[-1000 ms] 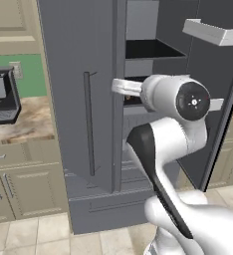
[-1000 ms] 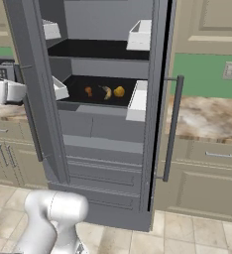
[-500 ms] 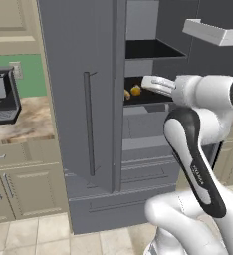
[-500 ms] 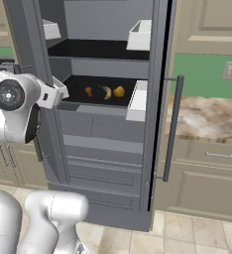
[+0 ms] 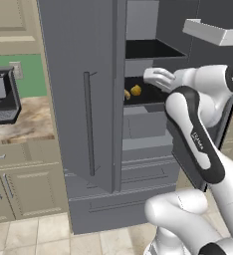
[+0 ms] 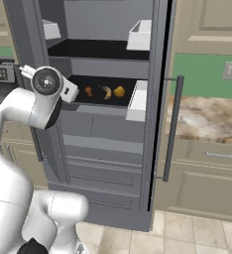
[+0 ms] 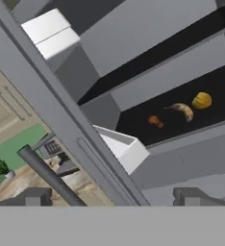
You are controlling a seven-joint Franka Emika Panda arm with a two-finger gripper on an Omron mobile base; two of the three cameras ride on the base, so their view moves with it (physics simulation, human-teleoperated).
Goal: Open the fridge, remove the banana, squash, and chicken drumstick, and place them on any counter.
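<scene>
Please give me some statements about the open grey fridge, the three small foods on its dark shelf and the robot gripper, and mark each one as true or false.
1. Both doors of the tall matte grey fridge stand open. True.
2. The small curved yellow banana lies between the small brown chicken drumstick and the round yellow squash. True.
3. The two-finger gripper is shut on the banana. False: its jaws are open and empty, and all three foods lie on the dark shelf.
4. The squash already rests on the mottled beige stone-look counter. False: it is inside the fridge.
5. The three foods share one shelf. True.
</scene>
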